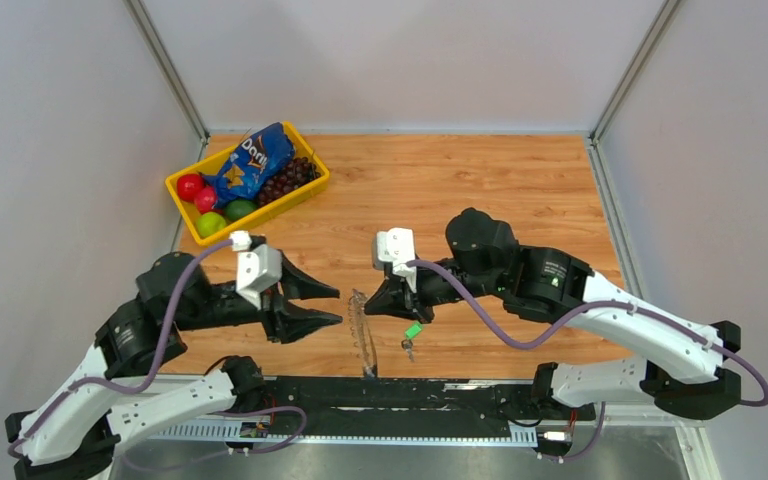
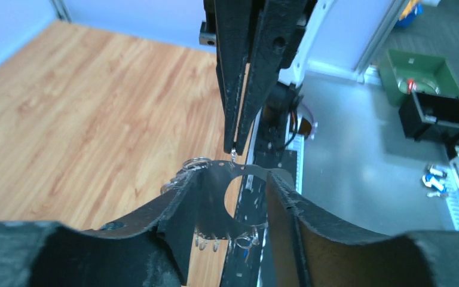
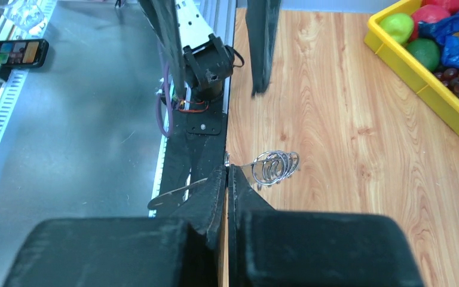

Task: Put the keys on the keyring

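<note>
Right arm reaches in from the right, and we see the right hand (image 1: 368, 307) clamped tight on the keyring (image 1: 363, 338). Left arm comes in from the left, bent low. The left hand (image 1: 339, 306) faces the right one, spread wide and holding nothing, its tips just beside the ring's far end. In the left wrist view, part of the ring shows between that hand's own fingers (image 2: 173, 203), with the right hand's tips pinching its upper edge. The keys (image 1: 410, 340), with their green tag, lie on the bench (image 1: 520, 190) just beside the right hand on the near side, apart from the ring. A yellow tray (image 1: 270, 207) with fruit, grapes and a blue chip bag (image 1: 250, 160) sits far left, well apart
</note>
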Controlling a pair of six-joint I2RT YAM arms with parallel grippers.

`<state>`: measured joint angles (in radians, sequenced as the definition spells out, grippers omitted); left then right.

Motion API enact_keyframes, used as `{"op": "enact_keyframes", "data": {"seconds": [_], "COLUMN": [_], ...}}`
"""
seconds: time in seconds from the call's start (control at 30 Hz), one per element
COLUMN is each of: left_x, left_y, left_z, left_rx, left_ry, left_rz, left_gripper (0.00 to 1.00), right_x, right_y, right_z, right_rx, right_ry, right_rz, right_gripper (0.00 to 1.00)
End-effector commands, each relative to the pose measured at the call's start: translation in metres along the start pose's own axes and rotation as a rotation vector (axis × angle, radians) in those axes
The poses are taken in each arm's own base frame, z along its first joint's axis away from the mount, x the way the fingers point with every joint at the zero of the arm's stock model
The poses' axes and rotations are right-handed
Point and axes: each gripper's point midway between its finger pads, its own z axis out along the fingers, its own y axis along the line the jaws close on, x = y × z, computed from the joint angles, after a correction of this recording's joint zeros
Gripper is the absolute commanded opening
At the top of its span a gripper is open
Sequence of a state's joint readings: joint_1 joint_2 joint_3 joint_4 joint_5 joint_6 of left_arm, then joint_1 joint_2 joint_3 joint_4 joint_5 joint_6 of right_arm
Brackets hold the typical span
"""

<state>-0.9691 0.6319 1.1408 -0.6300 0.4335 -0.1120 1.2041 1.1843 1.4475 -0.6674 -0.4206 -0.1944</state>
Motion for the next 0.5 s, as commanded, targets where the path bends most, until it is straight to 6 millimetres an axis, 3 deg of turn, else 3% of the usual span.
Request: {"op": "enact_keyframes", "data": {"seconds": [0.0, 0.2, 0.47], "left_x": [-0.039, -0.049, -0.047], "left_y": [-0.005, -0.006, 0.002], "left_z": [-0.016, -0.023, -0.013], "left_rx": [-0.020, -0.032, -0.041], "left_ry": [-0.216, -0.336, -0.397], "left_rz": [0.057, 0.037, -0.007], "left_gripper": [0.58, 0.64, 0.65], "right_x": [-0.045, -0.075, -0.094], "right_y": [0.000, 0.006, 0.023], "right_z": [-0.021, -0.043, -0.063], "right_rx": [0.057, 0.078, 0.034], "right_ry": [-0.188, -0.371, -0.549], "right_rz": [-0.020, -0.021, -0.071], "right_gripper": [0.00, 0.00, 0.00]}}
